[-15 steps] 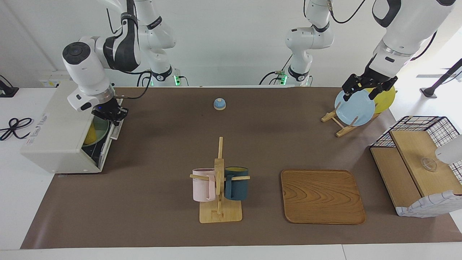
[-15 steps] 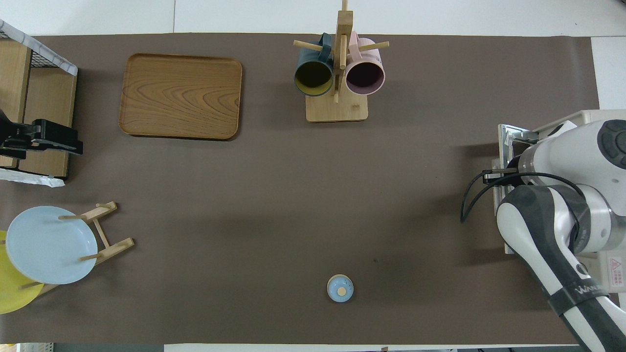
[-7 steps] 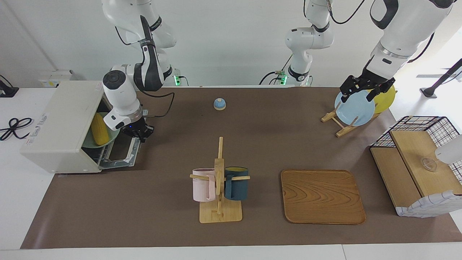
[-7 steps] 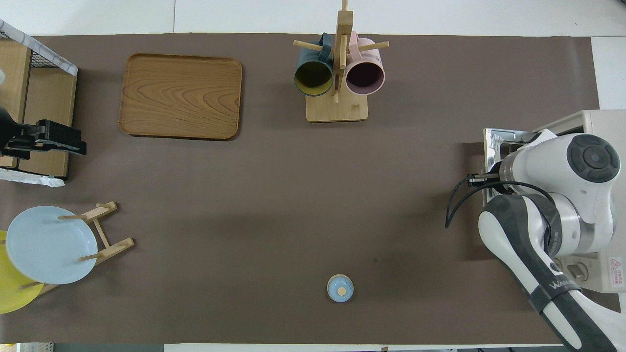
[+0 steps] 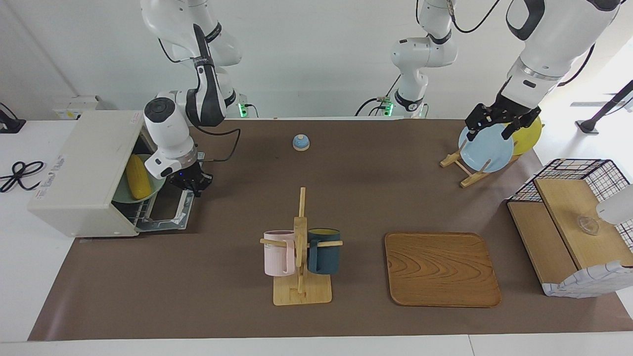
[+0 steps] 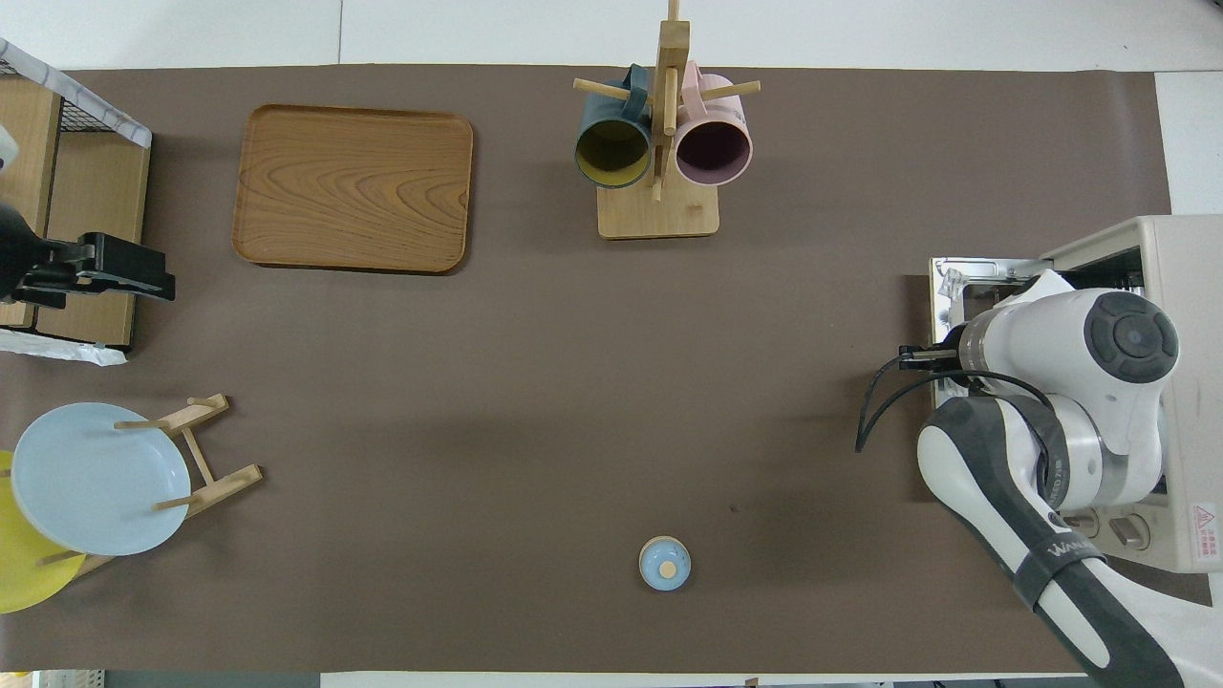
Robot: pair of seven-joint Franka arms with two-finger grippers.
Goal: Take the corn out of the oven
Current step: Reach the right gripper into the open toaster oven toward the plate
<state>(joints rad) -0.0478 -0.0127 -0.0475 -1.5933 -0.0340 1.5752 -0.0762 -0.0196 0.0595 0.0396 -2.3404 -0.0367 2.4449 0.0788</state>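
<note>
Corn (image 5: 137,176) on green dish inside oven (image 5: 81,173), door down, long axis along the opening | right pincer (image 5: 190,182) shut, empty, over door, corn just inward | left pincer (image 5: 500,120) open, empty, waiting by wooden shelf's edge.

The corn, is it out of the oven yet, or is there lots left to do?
Not yet. The oven door is already down. The corn lies on a green plate inside. The right hand, shut, is over the door's edge. The left hand waits by the wooden shelf's edge. Lifting the corn out is left.
</note>
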